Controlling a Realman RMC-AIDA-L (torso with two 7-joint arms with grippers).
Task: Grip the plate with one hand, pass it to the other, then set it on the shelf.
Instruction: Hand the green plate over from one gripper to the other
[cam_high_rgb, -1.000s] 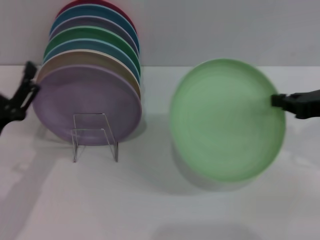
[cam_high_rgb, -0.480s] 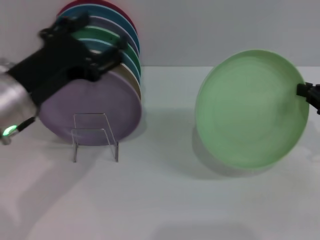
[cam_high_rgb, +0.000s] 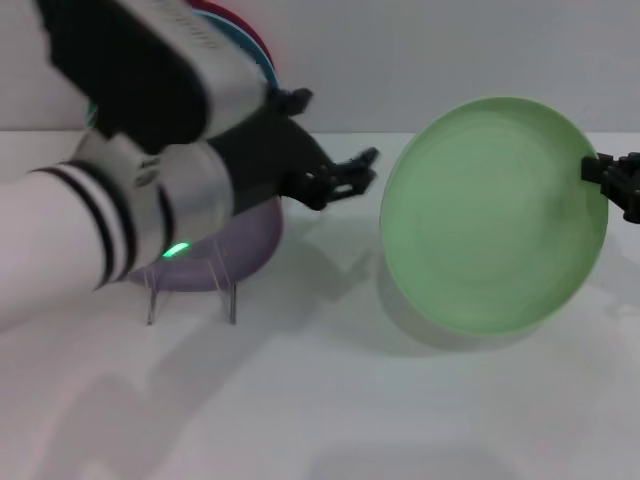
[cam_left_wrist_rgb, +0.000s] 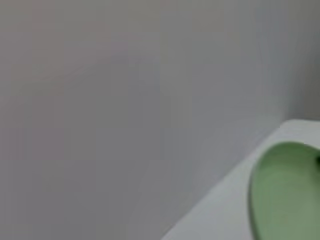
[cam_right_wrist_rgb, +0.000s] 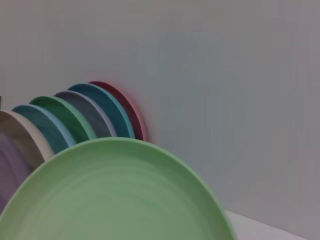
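Fingers of the left gripper (cam_high_rgb: 345, 178) are spread and empty, near the plate's (cam_high_rgb: 492, 215) left rim, not touching. Right gripper (cam_high_rgb: 612, 180) pinches the plate's right edge, holding it upright above the desk (cam_high_rgb: 320, 400). Farther back, the shelf (cam_high_rgb: 190, 285) carries stacked plates (cam_right_wrist_rgb: 75, 117).

The round, matte, pale mint-green plate (cam_high_rgb: 495, 215) is standing nearly upright, well right of the metal wire rack (cam_high_rgb: 190, 285).

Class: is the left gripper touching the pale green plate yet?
Apart. The head view shows white table between the left gripper and the pale green plate.
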